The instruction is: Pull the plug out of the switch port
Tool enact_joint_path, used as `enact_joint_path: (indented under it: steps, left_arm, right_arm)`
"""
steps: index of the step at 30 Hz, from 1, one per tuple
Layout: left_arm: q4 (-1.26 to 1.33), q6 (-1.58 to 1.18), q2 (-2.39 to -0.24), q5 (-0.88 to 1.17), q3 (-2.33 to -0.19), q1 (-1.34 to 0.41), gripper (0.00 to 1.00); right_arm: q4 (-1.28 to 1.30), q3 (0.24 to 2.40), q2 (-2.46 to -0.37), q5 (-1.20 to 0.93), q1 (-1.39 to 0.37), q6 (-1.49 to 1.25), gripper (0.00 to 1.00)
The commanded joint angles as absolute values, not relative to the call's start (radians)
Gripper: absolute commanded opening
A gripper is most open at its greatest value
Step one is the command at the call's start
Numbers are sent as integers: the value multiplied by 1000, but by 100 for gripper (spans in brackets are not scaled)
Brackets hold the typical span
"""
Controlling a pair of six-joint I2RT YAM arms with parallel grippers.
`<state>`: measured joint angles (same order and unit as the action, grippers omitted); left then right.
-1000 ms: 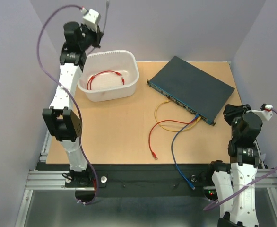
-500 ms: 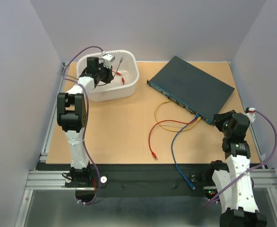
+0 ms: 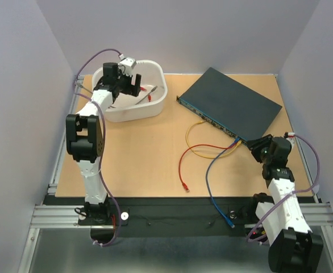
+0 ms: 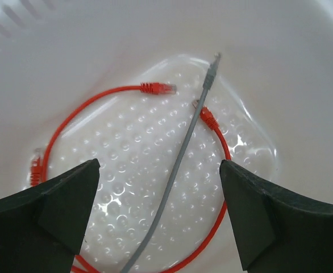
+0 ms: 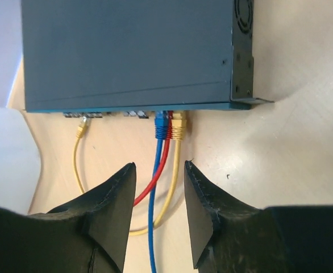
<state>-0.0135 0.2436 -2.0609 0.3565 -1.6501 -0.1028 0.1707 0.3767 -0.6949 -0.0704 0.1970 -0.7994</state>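
You are hovering the right gripper (image 5: 159, 170), half-open and empty, before three tightly packed plugs (image 5: 170, 124) in the switch (image 5: 127, 51), risking closing on the wrong one

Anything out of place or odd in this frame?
Nothing damaged or spilled. The switch sits skewed on the table, and the blue cable trails off the near edge. In the tub, a grey cable lies across the red cable.

Tub (image 3: 163, 95) back left, switch (image 3: 232, 102) back right, cables (image 3: 203, 151) before it
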Motion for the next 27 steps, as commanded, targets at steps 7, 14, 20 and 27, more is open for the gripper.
enact_joint_path:
  steps: [7, 14, 20, 27]
  left_arm:
    - [-184, 340, -1830, 250, -1836, -377, 99]
    - [-239, 391, -2145, 258, -2044, -639, 99]
    - [-233, 453, -2292, 232, -2226, -752, 99]
    - [-134, 437, -2414, 236, -2322, -788, 99]
  right_arm:
    - [-116, 405, -957, -175, 204, -815, 45]
    - [-236, 402, -1107, -227, 204, -824, 45]
    - [-247, 420, -1144, -232, 204, -819, 43]
    - [-302, 403, -1176, -258, 202, -838, 41]
